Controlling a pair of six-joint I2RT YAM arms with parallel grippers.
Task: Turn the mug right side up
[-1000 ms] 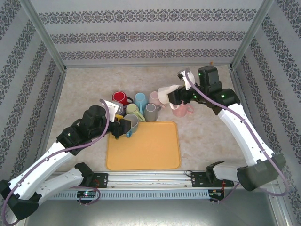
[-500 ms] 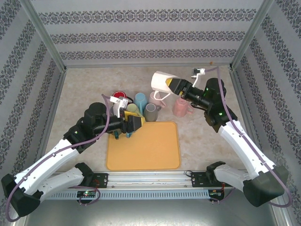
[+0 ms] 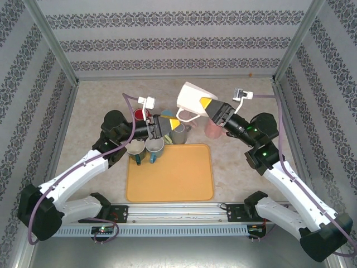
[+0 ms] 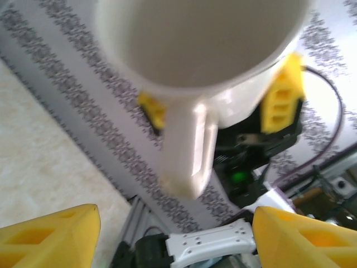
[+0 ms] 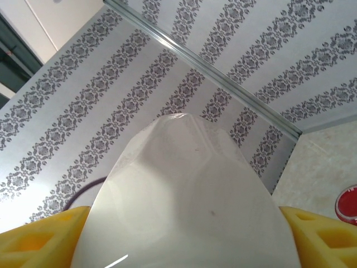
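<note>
A white mug (image 3: 191, 99) hangs in the air above the cluster of mugs, with my right gripper (image 3: 202, 106) shut on its body. It is tipped on its side, handle hanging down and mouth facing left and downward. In the right wrist view the mug's wall (image 5: 184, 206) sits between the yellow fingers (image 5: 33, 243). My left gripper (image 3: 170, 124) sits just below and left of it, open and pointing level toward its handle. The left wrist view looks into the mug's mouth (image 4: 201, 50); my left gripper (image 4: 173, 237) stands wide apart and holds nothing.
On the table under the grippers stand a red mug (image 3: 139, 115), a blue mug (image 3: 166, 116), a grey mug (image 3: 179, 133), a pink mug (image 3: 215, 128) and two upright mugs (image 3: 154, 146) at the back edge of the yellow tray (image 3: 170, 173). Patterned walls enclose three sides.
The right arm has lifted the white mug out of the cluster and tipped it sideways in the air. The left gripper has risen from the tray's edge and turned level toward the mug.
</note>
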